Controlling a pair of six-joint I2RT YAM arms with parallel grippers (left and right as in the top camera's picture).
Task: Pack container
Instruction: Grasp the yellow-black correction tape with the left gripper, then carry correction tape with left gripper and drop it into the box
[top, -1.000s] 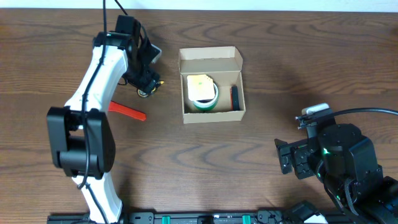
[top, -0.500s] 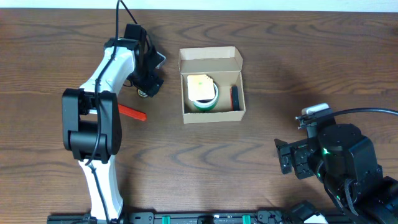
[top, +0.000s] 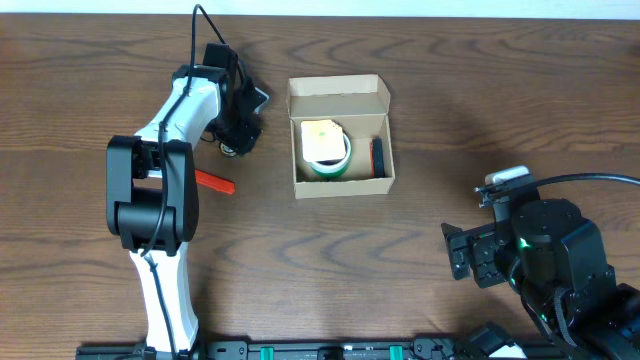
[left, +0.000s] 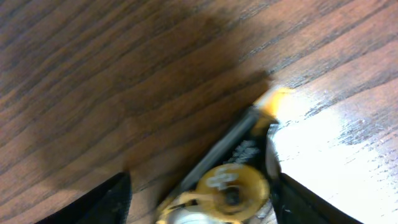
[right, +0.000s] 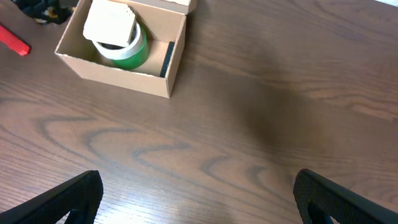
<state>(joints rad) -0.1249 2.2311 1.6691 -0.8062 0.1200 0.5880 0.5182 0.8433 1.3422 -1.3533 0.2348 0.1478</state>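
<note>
The container (top: 340, 186) is a small tan cardboard box with its flap lid open at the back; it also shows in the right wrist view (right: 112, 73). Inside are a green tape roll (top: 326, 170) with a cream block (top: 322, 140) on top, and a black item (top: 377, 155) at the right wall. My left gripper (top: 238, 138) is low over the table left of the box. Its fingers (left: 199, 202) are open around a small black-and-yellow object (left: 231, 183). My right gripper (right: 199, 208) is open and empty, near the front right (top: 458, 252).
A red item (top: 215, 182) lies on the table left of the box and in front of the left gripper; it also shows in the right wrist view (right: 13, 40). The table is dark brown wood.
The left arm has swung its elbow toward the back and brought the gripper down around the black-and-yellow object. The right arm and the box have not moved.
</note>
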